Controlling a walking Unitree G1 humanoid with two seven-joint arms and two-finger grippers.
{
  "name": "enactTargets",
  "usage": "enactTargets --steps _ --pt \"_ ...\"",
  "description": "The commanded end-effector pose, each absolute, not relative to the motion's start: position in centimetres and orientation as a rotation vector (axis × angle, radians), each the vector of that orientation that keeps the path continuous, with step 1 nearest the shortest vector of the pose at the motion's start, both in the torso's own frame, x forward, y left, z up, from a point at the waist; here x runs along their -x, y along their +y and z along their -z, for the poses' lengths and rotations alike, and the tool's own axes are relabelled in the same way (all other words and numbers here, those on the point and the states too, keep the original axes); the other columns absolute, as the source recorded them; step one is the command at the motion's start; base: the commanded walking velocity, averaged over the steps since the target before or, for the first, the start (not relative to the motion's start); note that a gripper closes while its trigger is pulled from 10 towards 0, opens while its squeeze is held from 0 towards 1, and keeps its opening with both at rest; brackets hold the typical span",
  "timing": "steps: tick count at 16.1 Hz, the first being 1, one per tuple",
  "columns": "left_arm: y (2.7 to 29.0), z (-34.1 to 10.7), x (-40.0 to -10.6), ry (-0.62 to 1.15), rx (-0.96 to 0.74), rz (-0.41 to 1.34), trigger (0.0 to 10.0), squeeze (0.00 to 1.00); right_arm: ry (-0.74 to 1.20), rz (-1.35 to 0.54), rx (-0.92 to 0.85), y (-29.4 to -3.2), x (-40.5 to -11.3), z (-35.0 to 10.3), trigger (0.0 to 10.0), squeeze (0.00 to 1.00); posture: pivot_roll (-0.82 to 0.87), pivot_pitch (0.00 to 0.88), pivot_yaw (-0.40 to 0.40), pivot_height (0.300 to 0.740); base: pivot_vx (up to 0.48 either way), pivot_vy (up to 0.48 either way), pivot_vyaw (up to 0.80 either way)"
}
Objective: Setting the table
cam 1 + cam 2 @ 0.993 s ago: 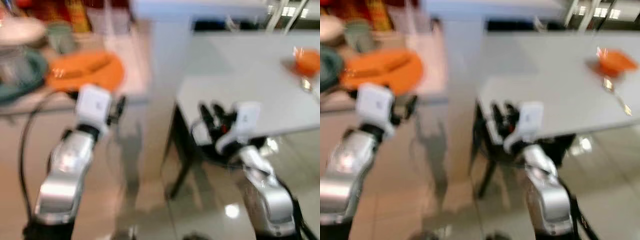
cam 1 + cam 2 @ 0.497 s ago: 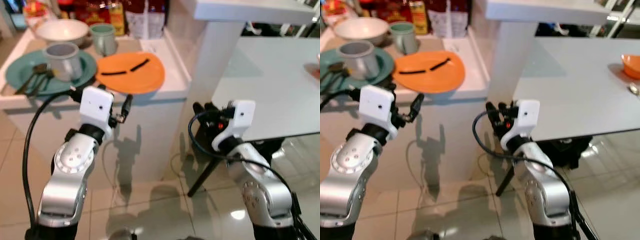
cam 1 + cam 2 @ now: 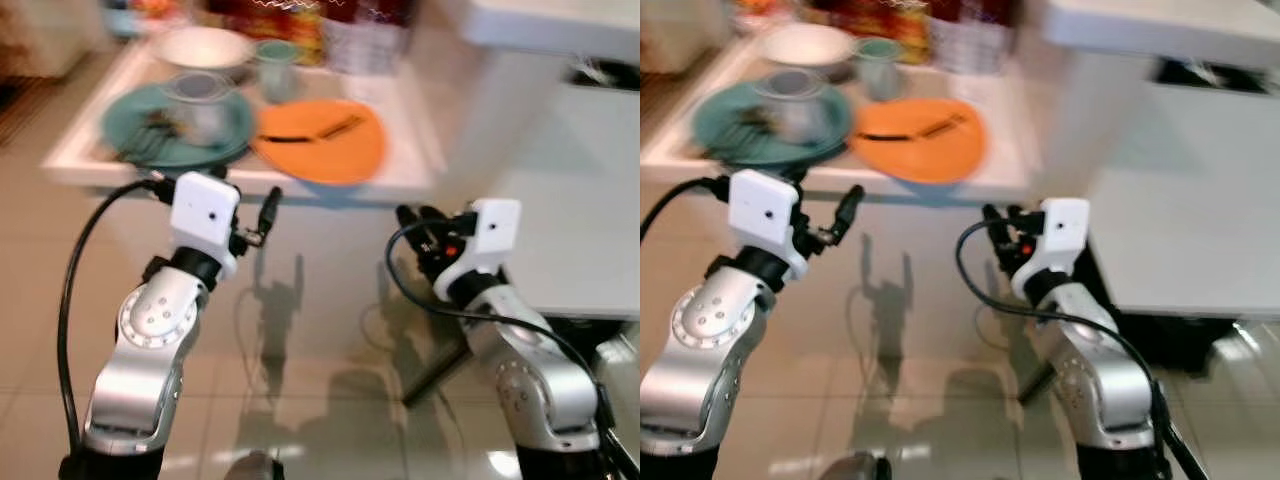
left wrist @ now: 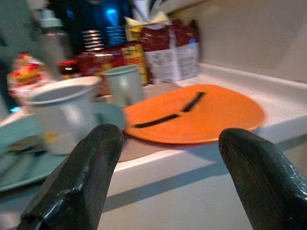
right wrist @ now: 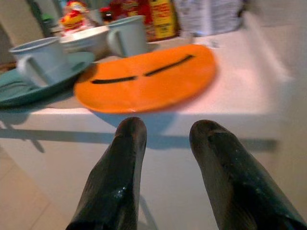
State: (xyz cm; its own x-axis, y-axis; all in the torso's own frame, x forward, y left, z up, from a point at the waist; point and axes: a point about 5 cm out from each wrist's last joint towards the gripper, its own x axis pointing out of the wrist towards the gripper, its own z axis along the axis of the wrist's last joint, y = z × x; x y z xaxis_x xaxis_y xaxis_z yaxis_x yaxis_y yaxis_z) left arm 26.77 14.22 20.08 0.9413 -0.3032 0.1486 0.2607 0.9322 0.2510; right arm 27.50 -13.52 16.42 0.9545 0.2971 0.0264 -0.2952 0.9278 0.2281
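Both arms raised in front of the white table (image 3: 90,160), short of its front edge, neither touching anything. Left gripper (image 4: 168,165): fingers spread wide, empty. Right gripper (image 5: 165,143): fingers nearly together with a narrow gap, empty.

On the table: orange plate (image 3: 325,140) with two flat dark strips across it, near the front edge. Beside it, to the robot's left, teal plate (image 3: 175,125) carrying a grey mug (image 3: 200,100) and some cutlery (image 3: 145,135), blurred. Behind them a white bowl (image 3: 205,45) and a green mug (image 3: 275,65), then food packets (image 4: 158,52) at the back.
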Motion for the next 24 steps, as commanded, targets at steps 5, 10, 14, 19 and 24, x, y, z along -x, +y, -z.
enactTargets --steps 5,10,14,19,24 --pt "13.6 -20.4 -26.3 -0.207 -0.215 0.354 10.0 0.00 0.002 -0.264 -0.264 -14.4 -27.3 -16.4 10.0 0.00 0.06 0.054 -0.061 0.740 0.407 0.000 0.00" --pt "12.6 -20.1 -24.7 -0.218 -0.182 0.548 10.0 0.00 -0.045 -0.219 -0.418 -15.4 -26.5 -16.9 10.0 1.00 0.06 0.058 -0.065 0.740 0.000 0.000 0.00" --pt "11.7 -20.0 -23.7 -0.198 -0.177 0.667 10.0 0.00 0.098 -0.162 -0.545 -15.7 -27.0 -15.4 10.0 1.00 0.06 0.060 -0.069 0.740 0.000 0.000 0.00" --pt "11.7 -19.6 -23.3 -0.166 -0.191 0.722 10.0 0.00 0.257 -0.241 -0.847 -12.9 -28.0 -14.7 10.0 1.00 0.07 0.063 -0.076 0.740 0.000 0.000 0.00" --pt "11.7 -19.0 -22.7 -0.114 -0.215 0.769 10.0 0.00 0.289 -0.245 -1.063 -11.7 -30.0 -15.1 10.0 0.00 0.08 0.064 -0.081 0.740 0.000 0.000 0.00"
